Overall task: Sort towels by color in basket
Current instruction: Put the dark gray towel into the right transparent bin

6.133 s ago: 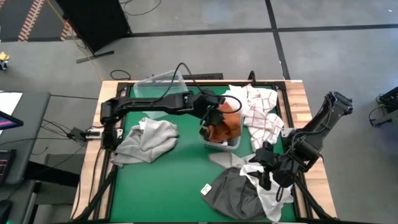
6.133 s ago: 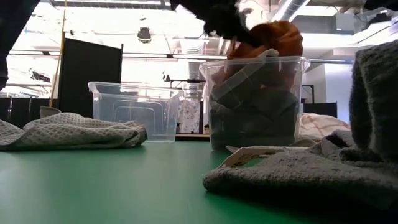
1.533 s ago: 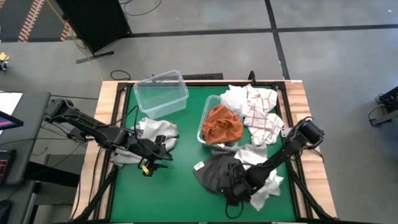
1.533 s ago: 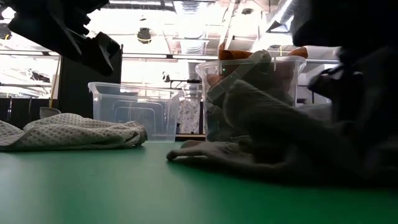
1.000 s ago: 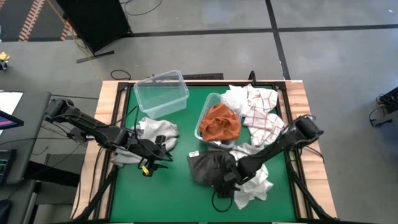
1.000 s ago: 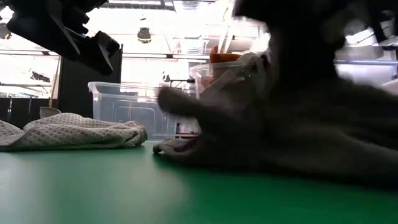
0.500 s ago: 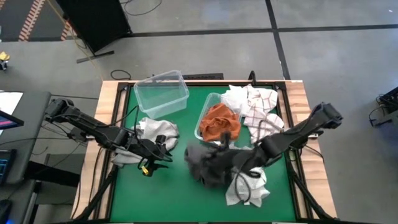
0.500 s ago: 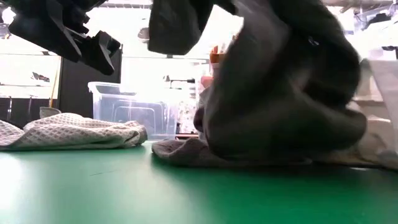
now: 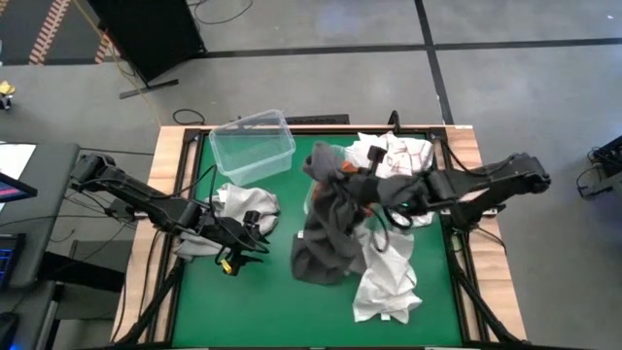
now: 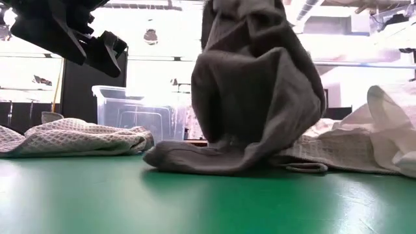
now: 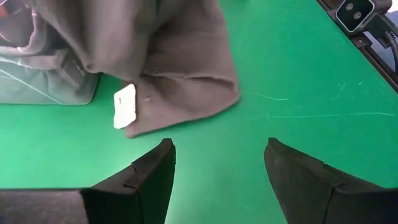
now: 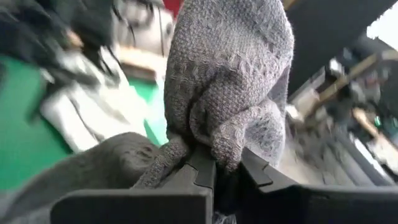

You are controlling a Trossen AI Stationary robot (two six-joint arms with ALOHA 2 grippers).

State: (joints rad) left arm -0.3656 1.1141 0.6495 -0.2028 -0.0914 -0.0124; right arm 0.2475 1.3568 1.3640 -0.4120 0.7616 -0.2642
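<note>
Pinching a waffle-knit dark grey towel [image 9: 326,233] in limp folds, right claw [image 12: 225,168], left claw [image 11: 217,168] wide.

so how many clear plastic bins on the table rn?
1 fully visible: the empty bin at the table's far left. A second bin is mostly hidden under the dark grey towel that the right gripper holds up; the left wrist view shows its wall.

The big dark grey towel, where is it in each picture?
High view: dark grey towel, middle, hanging from the right gripper.
Low view: centre, draped down to the green mat.
Left wrist view: upper left.
Right wrist view: bunched in the jaws.
Shared landmark: green mat.
</note>
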